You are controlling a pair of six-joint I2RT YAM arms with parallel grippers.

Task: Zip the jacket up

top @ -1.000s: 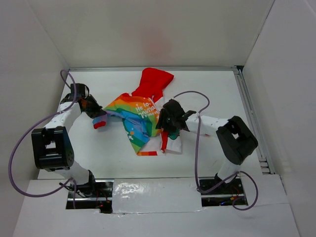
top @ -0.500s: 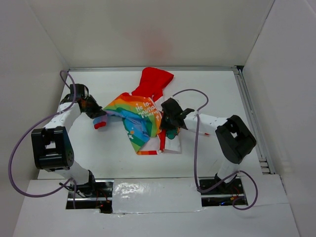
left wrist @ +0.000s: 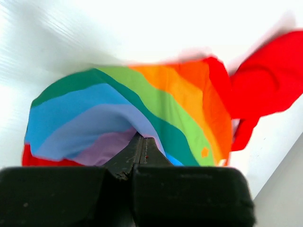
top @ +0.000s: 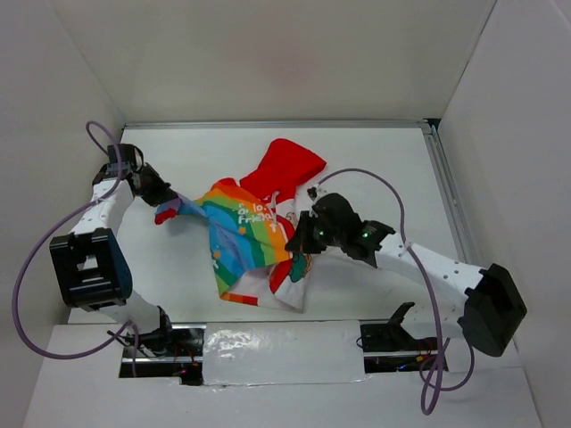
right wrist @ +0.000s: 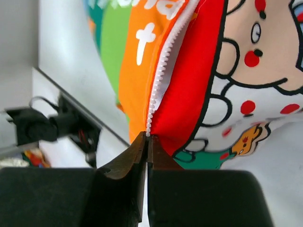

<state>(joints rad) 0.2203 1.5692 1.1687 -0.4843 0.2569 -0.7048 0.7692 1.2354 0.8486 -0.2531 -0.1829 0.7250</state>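
"Watching the right gripper: its jaws are pinched tight on the front edge of the jacket, right where the white zipper teeth end."

"And the left gripper?"

"Clamped on the purple-blue sleeve fabric, near the red cuff. The jacket lies crumpled mid-table, red hood towards the back wall."

"What's needed now?"

"I'd say draw the two holds gently apart, so that edge lies straight and flat. I can't spot the slider, and the zip's other half seems lost in the folds."

"Anything in the way?"

"The purple cable loops just beside the hood; it might snag."
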